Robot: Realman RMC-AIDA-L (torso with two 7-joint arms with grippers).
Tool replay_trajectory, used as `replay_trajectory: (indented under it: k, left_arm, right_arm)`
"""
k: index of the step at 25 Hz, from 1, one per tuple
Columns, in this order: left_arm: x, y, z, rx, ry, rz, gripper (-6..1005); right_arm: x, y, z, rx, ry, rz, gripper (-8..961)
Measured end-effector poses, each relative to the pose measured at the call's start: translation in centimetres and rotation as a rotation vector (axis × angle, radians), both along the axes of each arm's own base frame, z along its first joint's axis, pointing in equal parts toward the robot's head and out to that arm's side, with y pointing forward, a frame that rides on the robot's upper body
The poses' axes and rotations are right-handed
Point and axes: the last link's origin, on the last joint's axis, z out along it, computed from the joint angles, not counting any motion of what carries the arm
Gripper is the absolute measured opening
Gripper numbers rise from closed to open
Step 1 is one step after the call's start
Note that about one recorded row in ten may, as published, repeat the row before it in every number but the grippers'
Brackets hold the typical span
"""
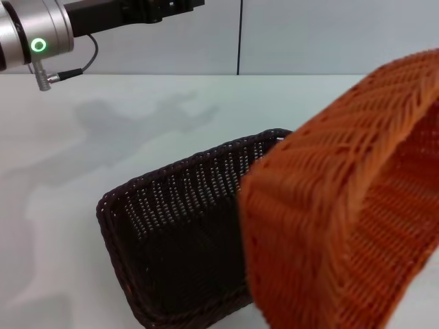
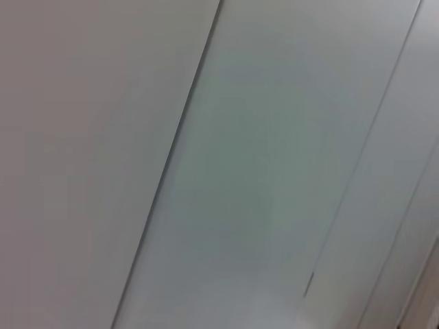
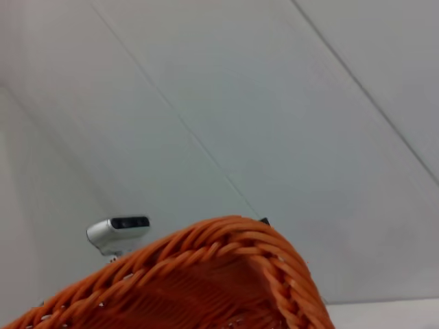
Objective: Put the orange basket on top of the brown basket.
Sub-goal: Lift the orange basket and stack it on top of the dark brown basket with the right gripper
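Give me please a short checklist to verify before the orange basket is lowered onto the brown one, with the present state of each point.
1. Orange basket is off the table: ok, it is raised and steeply tilted in front of the head camera.
2. Brown basket is upright with nothing in it: ok in the part that shows; its right end is hidden behind the orange basket.
3. Orange basket is level for stacking: not ok, it is tilted.
4. Orange basket is lined up over the brown one: not ok, it overlaps only the right end.
5. Right gripper holds firmly: cannot tell, the right gripper is not visible.
6. Left arm is out of the way: ok, it is raised at the far left.
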Motion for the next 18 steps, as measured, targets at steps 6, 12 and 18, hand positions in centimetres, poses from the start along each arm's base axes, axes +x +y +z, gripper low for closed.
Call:
replay_trajectory:
  k: [6, 12, 18]
  left_arm:
    - [-0.3, -0.3, -0.2, -0.028, -0.003, -0.001, 737]
    - [-0.7, -0.6, 0.1, -0.065, 0.016, -0.001, 737]
    - [-0.7, -0.7, 0.2, -0.089, 0.044, -0.01, 736]
  right_arm:
    - [-1.3, 0.7, -3.2, 0.066, 0.062, 0.014, 129]
    - [-1.9, 0.8, -6.8, 0.065, 0.124, 0.007, 129]
    - [-1.6, 0.1, -9.1, 0.078, 0.161, -0.012, 129]
